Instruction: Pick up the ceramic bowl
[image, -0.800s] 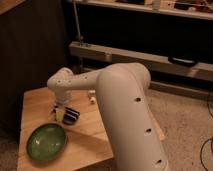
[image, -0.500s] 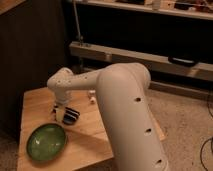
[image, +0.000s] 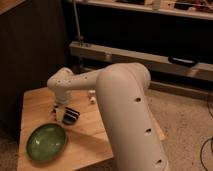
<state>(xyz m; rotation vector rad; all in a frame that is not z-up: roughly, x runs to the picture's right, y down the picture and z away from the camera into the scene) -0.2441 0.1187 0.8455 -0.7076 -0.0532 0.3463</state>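
The ceramic bowl (image: 46, 142) is wide, shallow and glossy green with a darker rim. It sits on the wooden table (image: 37, 102) near its front left corner. My gripper (image: 65, 116) hangs from the white arm's wrist just above the table, up and to the right of the bowl, close to its far rim. It holds nothing that I can see. My thick white arm (image: 127, 110) fills the right half of the view and hides the table's right side.
A small white object (image: 92, 98) sits on the table behind the arm. A dark wall panel stands to the left. A metal rail (image: 150, 60) and shelving run along the back. Speckled floor lies to the right.
The gripper has stayed still; the bowl has not moved.
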